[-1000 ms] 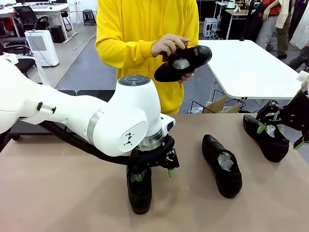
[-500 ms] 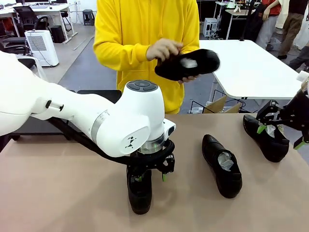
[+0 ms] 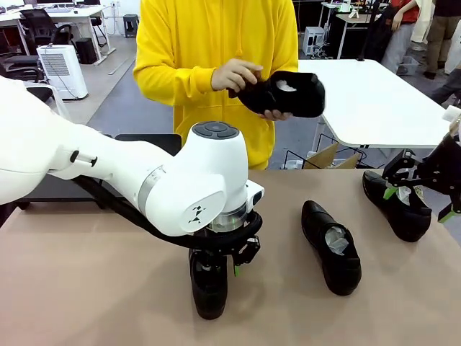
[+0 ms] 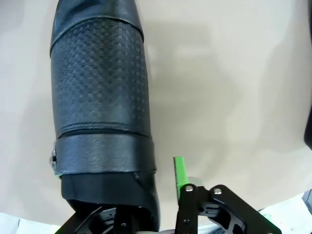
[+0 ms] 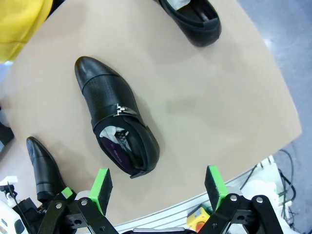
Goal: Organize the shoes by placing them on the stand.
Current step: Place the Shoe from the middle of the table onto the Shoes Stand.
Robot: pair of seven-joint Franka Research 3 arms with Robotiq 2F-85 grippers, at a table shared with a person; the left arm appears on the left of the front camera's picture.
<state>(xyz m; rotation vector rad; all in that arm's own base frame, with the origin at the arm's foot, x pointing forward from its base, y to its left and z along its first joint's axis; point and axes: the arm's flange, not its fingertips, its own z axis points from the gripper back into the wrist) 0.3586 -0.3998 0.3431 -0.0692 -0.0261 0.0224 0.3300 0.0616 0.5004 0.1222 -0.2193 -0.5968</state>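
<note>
Between the left gripper's (image 3: 220, 268) fingers one shoe (image 4: 100, 97) is straddled on the table (image 3: 86, 288), grip not tellable, while two more shoes (image 5: 114, 119) (image 5: 190, 19) are left ahead of the wide, empty right gripper (image 5: 158, 185) and a fourth shoe (image 3: 284, 94) is held in the person's hand (image 3: 234, 74), so nothing is judged placed yet.

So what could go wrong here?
The left gripper sits at the heel end of the near shoe, so the long toe might droop or slip out when lifted. Also, the person holds another shoe in the air beyond the left arm; if it comes down while the arm rises, they could bump.
</note>
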